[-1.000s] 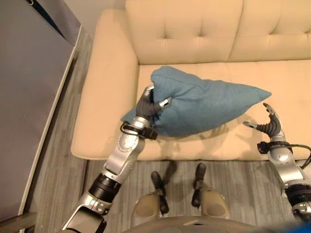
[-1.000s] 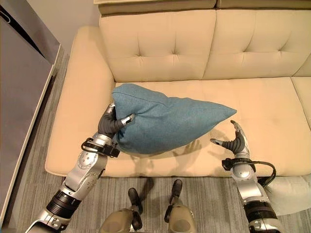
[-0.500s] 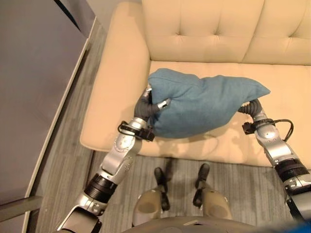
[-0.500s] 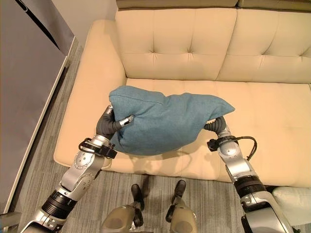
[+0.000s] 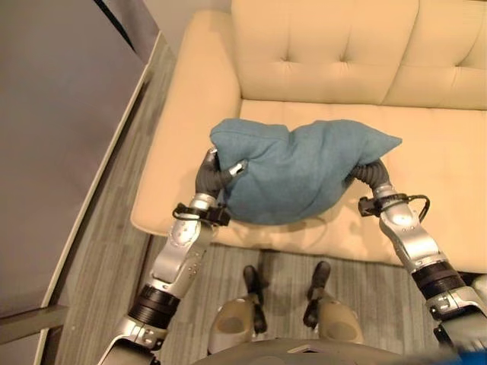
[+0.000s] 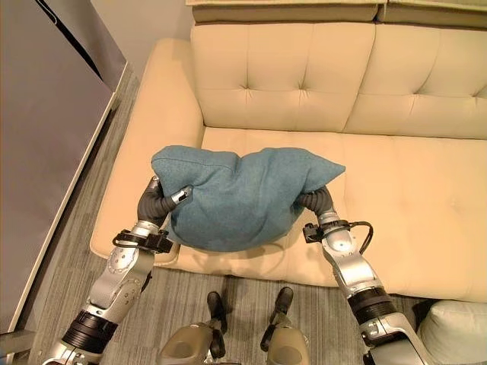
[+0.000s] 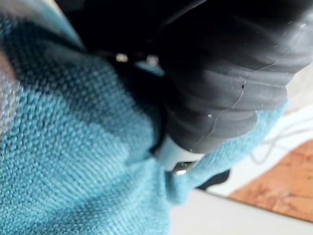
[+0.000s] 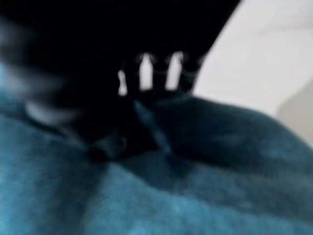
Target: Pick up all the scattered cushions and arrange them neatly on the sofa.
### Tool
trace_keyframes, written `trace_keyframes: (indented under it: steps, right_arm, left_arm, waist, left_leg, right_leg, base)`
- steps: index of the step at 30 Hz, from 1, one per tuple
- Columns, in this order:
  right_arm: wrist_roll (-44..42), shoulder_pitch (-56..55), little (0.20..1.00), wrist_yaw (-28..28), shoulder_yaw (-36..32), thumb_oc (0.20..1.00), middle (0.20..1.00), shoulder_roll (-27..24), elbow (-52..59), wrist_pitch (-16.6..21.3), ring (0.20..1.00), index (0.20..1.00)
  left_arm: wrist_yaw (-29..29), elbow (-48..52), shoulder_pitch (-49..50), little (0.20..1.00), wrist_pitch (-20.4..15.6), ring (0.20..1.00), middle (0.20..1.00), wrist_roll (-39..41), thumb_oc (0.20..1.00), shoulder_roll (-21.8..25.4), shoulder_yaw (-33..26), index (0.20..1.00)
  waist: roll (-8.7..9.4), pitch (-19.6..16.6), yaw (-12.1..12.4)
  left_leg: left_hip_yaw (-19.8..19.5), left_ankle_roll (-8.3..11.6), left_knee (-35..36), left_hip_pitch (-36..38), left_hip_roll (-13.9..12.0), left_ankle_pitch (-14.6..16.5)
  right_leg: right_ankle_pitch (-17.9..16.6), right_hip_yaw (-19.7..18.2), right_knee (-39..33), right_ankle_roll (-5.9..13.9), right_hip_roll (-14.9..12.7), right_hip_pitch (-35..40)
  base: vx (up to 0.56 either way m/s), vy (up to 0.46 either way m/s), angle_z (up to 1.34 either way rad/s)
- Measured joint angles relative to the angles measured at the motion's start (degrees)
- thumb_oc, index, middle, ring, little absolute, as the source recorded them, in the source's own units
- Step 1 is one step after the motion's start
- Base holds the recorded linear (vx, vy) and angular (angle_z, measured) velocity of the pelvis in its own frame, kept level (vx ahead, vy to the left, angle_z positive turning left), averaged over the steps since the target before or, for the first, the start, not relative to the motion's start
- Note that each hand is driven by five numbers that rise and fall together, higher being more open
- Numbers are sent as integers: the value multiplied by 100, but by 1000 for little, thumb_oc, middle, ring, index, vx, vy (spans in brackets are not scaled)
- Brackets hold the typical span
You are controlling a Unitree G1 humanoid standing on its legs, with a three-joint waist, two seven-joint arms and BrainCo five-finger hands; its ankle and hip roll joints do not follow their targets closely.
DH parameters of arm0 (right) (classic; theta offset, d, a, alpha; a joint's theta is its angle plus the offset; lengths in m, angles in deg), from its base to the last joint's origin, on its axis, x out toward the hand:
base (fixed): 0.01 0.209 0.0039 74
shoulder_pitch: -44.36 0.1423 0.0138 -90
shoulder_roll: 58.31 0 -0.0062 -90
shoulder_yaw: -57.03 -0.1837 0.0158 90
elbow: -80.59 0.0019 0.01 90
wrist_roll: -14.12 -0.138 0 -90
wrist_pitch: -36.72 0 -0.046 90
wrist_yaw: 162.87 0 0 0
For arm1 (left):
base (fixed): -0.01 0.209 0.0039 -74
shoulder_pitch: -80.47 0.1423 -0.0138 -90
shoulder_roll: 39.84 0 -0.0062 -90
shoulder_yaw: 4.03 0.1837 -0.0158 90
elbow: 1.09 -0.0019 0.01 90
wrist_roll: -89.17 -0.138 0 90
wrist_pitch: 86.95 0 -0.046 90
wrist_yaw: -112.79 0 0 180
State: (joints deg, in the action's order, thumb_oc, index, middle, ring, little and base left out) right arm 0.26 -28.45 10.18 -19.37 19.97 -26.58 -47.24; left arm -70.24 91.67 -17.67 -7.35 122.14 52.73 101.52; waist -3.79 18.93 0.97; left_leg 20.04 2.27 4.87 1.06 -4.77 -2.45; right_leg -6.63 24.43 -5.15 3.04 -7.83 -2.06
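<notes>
Cream tufted sofa (image 5: 190,114) is filling the background, grey plank floor (image 5: 99,251) and a grey cabinet (image 5: 53,114) beside it.

Left eye view: blue cushion (image 5: 297,175) is hanging between both hands above the seat's front part. Left hand (image 5: 213,173) is gripping its end corner, a silver finger curling over the fabric. Right hand (image 5: 365,172) is tucking under the opposite end; fingers hidden, state unreadable.

Right eye view: left hand (image 6: 156,199) and right hand (image 6: 316,201) are bracketing the cushion (image 6: 236,194), forearms angling outward and down from the wrists.

Left wrist view: dark cover (image 7: 230,73) is pressing into blue weave (image 7: 63,161); fabric is bunching past the fingers, clamped.

Right wrist view: cushion (image 8: 195,186) is lying just beyond the dark fingers; closure cannot be told.

Judgement: keep both ends level, carry toward the backrest, lower evenly.
</notes>
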Motion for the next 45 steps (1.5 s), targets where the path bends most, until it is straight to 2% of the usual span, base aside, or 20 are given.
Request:
trace_keyframes:
  steps: [8,9,13,18,23,30,32,34,36,37,38,39,40,41,43,44,45]
  right_arm:
    - [67,-346,200,9,-5,200,200,59,18,-1,200,200]
    - [175,-607,200,14,129,200,200,83,18,-1,200,200]
    - [346,-816,200,112,-64,200,200,235,-6,-163,200,200]
    - [406,-1008,200,224,-75,200,200,439,-3,-164,200,200]
    - [406,-1214,200,229,-69,200,200,509,-2,-164,200,200]
    - [408,-1286,200,253,-69,200,200,507,-3,-164,200,200]
    - [416,-1309,200,250,-102,200,200,490,-3,-164,200,200]
    - [419,-1314,200,242,-165,200,200,426,-2,-164,200,200]
    - [426,-1312,200,209,-211,200,200,425,-3,-159,200,200]
    - [439,-1313,200,190,-248,200,200,441,-5,-153,200,200]
    - [449,-1301,200,144,-332,200,200,481,-15,-158,200,200]
    - [456,-1305,200,138,-367,200,200,454,-14,-176,200,200]
    - [461,-1305,200,144,-373,200,200,446,-14,-182,200,200]
    - [464,-1304,200,144,-374,200,200,457,-16,-189,200,200]
    - [474,-1295,200,151,-276,200,200,526,-12,-199,200,200]
    - [481,-1304,200,162,-232,200,200,508,-3,-199,200,200]
    - [504,-1283,200,164,-191,200,200,591,0,-200,200,200]
  left_arm:
    - [0,-3,156,200,27,200,200,-108,200,-5,13,200]
    - [-1,-10,380,200,34,200,200,-112,200,-10,23,200]
    - [2,-9,515,200,323,200,200,-355,200,16,-92,200]
    - [11,-9,681,200,351,200,200,-496,200,31,-222,200]
    - [15,-10,738,200,356,200,200,-500,200,75,-205,200]
    - [14,-54,735,200,357,200,200,-499,200,68,-141,200]
    - [17,-252,679,200,352,200,200,-490,200,-3,-94,200]
    - [13,-406,669,200,355,200,200,-486,200,-10,-26,200]
    - [11,-416,639,200,361,200,200,-487,200,-7,32,200]
    - [11,-444,560,200,360,200,200,-489,200,-6,59,200]
    - [8,-499,414,200,361,200,200,-489,200,-19,98,200]
    - [5,-523,408,200,364,200,200,-487,200,-47,137,200]
    - [3,-523,458,200,366,200,200,-486,200,-51,138,200]
    - [5,-538,483,200,366,200,200,-487,200,-31,125,200]
    - [7,-544,540,200,369,200,200,-486,200,116,63,200]
    - [9,-543,545,200,377,200,200,-487,200,138,27,200]
    - [9,-533,529,200,368,200,200,-486,200,307,-1,200]
  waist:
    - [192,-328,-44]
    - [293,-745,-36]
    - [327,-767,-5]
    - [639,-1103,4]
    - [782,-1346,-14]
    - [752,-1384,-88]
    - [773,-1369,-97]
    - [682,-1318,-89]
    - [628,-1244,-78]
    - [689,-1142,-69]
    - [705,-1012,-69]
    - [714,-932,-61]
    - [647,-919,-70]
    - [610,-915,0]
    - [704,-876,45]
    - [705,-880,-9]
    - [887,-890,-5]
  left_leg:
    - [81,-8,4,71,-18,-9]
    - [144,-2,16,192,-40,-13]
    - [158,71,34,654,-60,42]
    - [175,114,35,800,-130,92]
    - [135,113,36,800,-111,92]
    - [-44,108,-79,653,-120,84]
    - [-79,128,-457,382,-144,105]
    - [-79,183,-731,213,-239,266]
    - [-102,184,-790,142,-331,266]
    - [-158,280,-1239,-169,-372,415]
    - [-176,528,-1749,-592,-425,606]
    - [-133,550,-1458,-660,-393,580]
    - [-140,540,-1227,-639,-434,515]
    - [-112,371,-1097,-502,-403,302]
    - [155,252,-896,-230,-345,250]
    - [306,67,-768,-144,-317,210]
    - [506,7,-697,29,-94,246]
  right_leg:
    - [-3,-61,-1,-3,26,34]
    - [-13,-143,-3,-9,53,100]
    - [13,-56,-4,19,146,557]
    - [94,35,-7,71,162,704]
    - [101,96,-7,79,118,741]
    - [127,168,-7,80,110,744]
    - [141,292,-5,66,93,727]
    - [224,365,-8,6,138,728]
    - [235,370,-8,-11,173,700]
    - [278,332,-34,-78,144,667]
    - [281,308,-32,-97,65,610]
    - [229,283,26,-54,20,525]
    - [176,192,62,9,63,466]
    - [216,47,102,-23,55,443]
    - [252,-102,217,50,-98,434]
    - [275,-9,281,71,-171,456]
    - [208,95,499,174,-397,330]
  base:
    - [3,-6,-4]
    - [59,-19,-4]
    - [6,-29,0]
    - [-3,-3,-2]
    - [-6,-25,6]
    - [-35,-95,13]
    - [26,-59,30]
    - [63,19,23]
    - [177,84,9]
    - [150,131,19]
    - [46,98,8]
    - [205,222,-18]
    - [212,170,-57]
    - [212,171,-85]
    - [118,141,-88]
    - [197,269,-73]
    - [157,255,-62]
